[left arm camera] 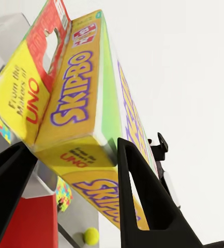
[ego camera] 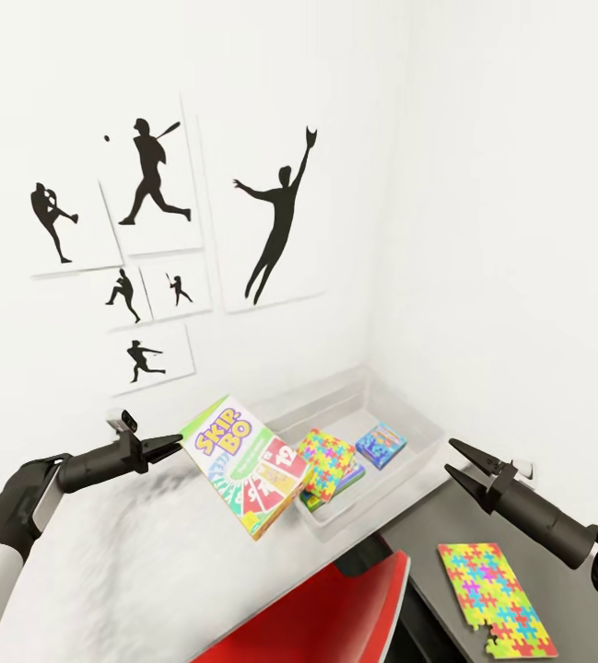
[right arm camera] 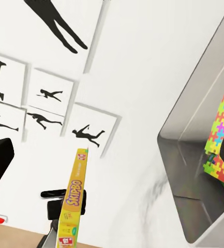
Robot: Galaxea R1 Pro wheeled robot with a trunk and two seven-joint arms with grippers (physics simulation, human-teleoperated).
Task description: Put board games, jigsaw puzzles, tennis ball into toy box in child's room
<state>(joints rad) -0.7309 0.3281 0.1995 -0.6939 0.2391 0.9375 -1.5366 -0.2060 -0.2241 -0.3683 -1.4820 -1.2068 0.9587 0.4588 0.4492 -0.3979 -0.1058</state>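
Note:
My left gripper [ego camera: 177,446] is shut on the top edge of the yellow-green Skip-Bo board game [ego camera: 248,465], which hangs tilted in the air just left of the light grey toy box [ego camera: 381,493]. Its fingers [left arm camera: 143,196] clamp the Skip-Bo box [left arm camera: 75,98]. In the bin lie a jigsaw puzzle [ego camera: 326,458] on a green-edged flat box, and the small blue game [ego camera: 381,445]. A second jigsaw puzzle [ego camera: 492,597] lies flat on the table [ego camera: 446,529]. My right gripper [ego camera: 451,458] hangs open and empty right of the bin. A tennis ball [left arm camera: 91,236] shows far below.
A red chair [ego camera: 335,612] stands in front of the table, below the held box. White walls meet in a corner behind the bin, and black silhouette pictures [ego camera: 275,216] hang on the left wall. The right wrist view has the bin [right arm camera: 194,155] and the Skip-Bo box edge-on [right arm camera: 75,199].

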